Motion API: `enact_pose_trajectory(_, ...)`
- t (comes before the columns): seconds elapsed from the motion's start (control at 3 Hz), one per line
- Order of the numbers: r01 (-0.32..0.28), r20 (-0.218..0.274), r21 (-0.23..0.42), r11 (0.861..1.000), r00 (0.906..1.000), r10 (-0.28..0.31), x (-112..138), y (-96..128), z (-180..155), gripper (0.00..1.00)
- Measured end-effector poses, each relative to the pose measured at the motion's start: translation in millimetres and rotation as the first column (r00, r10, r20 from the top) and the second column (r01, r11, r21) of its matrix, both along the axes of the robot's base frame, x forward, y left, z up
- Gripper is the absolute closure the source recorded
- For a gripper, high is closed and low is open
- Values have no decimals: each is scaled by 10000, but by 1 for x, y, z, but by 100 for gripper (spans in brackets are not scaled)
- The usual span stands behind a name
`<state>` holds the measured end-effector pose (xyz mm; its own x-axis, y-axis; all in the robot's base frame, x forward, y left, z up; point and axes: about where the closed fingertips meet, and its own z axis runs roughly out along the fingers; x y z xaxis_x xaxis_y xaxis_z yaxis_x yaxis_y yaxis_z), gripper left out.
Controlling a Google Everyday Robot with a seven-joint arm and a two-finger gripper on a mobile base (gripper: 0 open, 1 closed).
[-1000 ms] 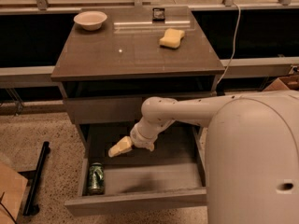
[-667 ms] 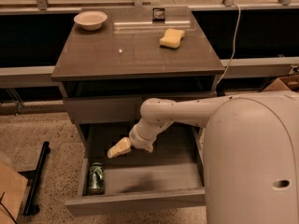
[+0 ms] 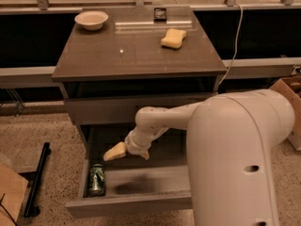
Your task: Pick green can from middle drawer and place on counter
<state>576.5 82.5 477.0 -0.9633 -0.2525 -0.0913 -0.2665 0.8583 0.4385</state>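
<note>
The green can (image 3: 97, 179) lies in the front left corner of the open middle drawer (image 3: 141, 202). My gripper (image 3: 114, 151) hangs over the drawer, up and to the right of the can, apart from it, its pale fingertips pointing left. The white arm reaches in from the lower right and hides the drawer's right side. The counter (image 3: 136, 55) is the glossy grey-brown top above.
On the counter stand a white bowl (image 3: 91, 20) at the back left, a yellow sponge (image 3: 173, 37) at the right and a small black object (image 3: 160, 14) at the back. A black bar (image 3: 36, 179) lies on the speckled floor at left. A cardboard box (image 3: 289, 91) stands at right.
The gripper has shifted slightly left over the drawer. The can has not moved.
</note>
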Motion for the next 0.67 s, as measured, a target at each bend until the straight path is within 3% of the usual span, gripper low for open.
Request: enact_pose_trajectory(0.67, 476, -445, -850, 9952, 9977, -515, 0, 31, -36, 0)
